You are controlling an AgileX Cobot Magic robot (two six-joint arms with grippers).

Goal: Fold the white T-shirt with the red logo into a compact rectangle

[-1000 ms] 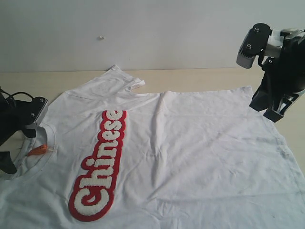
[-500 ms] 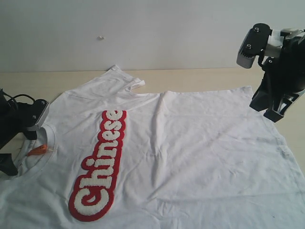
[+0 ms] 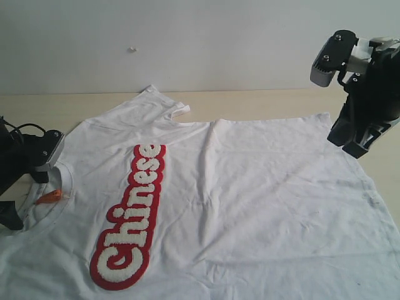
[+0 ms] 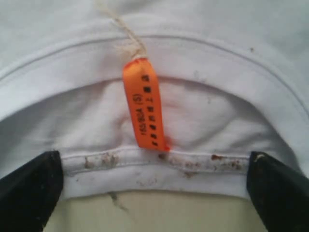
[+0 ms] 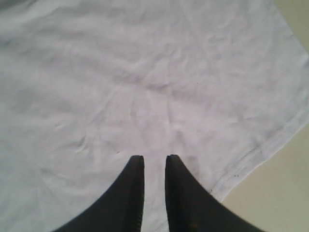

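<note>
- Red logo point(image 3: 131, 219): long rounded red patch w/ fluffy white letters "Chinese". It is nearest the exterior cam and runs from the near edge away toward the far side, lying flat.
- White short-sleeved cotton T-shirt point(image 3: 262, 206): spread front-up on the surface w/ light wrinkles. Most of the cloth lies right of the logo, and its near part is cut off by the frame.
- Ribbed round collar point(image 4: 159, 164): left of the logo, w/ brownish specks along its edge.
- Small orange neck tag point(image 4: 145, 108): inside the collar, left of the logo, lying across the neck opening.
- Left end effector point(image 4: 154, 191): left of the logo, at the collar. Fingers wide apart, one on each side of the tag, nothing clamped. Can't tell if the tips touch the cloth.
- Right end effector point(image 5: 154, 162): well right of the logo and farther back, hovering over the shirt's hem corner. Fingers nearly together w/ a thin slit, nothing btwn them.
- One sleeve point(image 3: 159, 103): beyond the logo's far end, slightly crumpled.
- Beige surface point(image 3: 250, 103): bare strip past the shirt, farther than the logo.
- Pale wall point(image 3: 187, 44): behind everything.
</note>
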